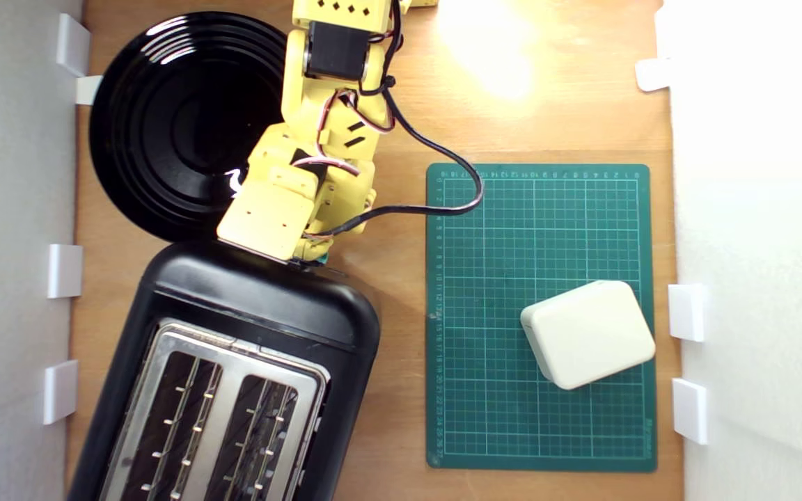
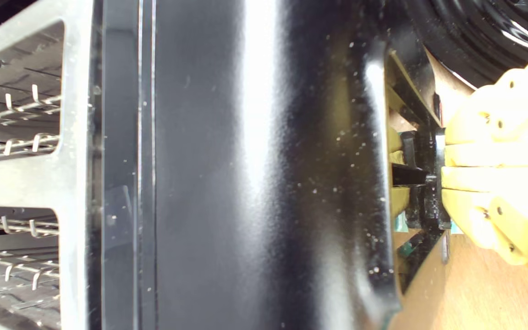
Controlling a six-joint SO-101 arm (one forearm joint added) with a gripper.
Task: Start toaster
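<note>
Toaster [image 1: 248, 327]: one, glossy black, at the bottom of the exterior view toward the exterior view's left, sitting skewed on the wooden bench [image 1: 401, 139] and cut off by the frame edge. Silver top plate [image 1: 227, 410] has two slots, both showing only wire guides, no bread visible.

Plate [image 1: 164, 125]: one, round, black, nothing on it. It sits beyond the toaster's far end; the two rims look touching or nearly so, can't tell which.

Claw [image 2: 442, 167]: in the wrist view the two yellow fingers [image 2: 497, 151] lie close together, narrow gap, tips against a black part on the toaster's end face. Whether they actually clamp anything I can't tell. In the exterior view the claw is hidden under the yellow arm [image 1: 303, 188], which comes in from the top and ends right at the toaster's far edge. A speck of teal peeks out beneath the arm there.

Cutting mat [image 1: 540, 316]: one, green, gridded, on the exterior view's right, a strip of bare bench between it and the toaster. One cream rounded box [image 1: 587, 334] rests on it, tilted, near the mat's right edge.

White walls [image 1: 756, 243] close both sides, with white clips [image 1: 686, 312] along them: four on the left, three on the right. Open bench: mostly the top centre, under a bright glare. A black cable [image 1: 443, 156] loops from the arm over the mat's corner.
</note>
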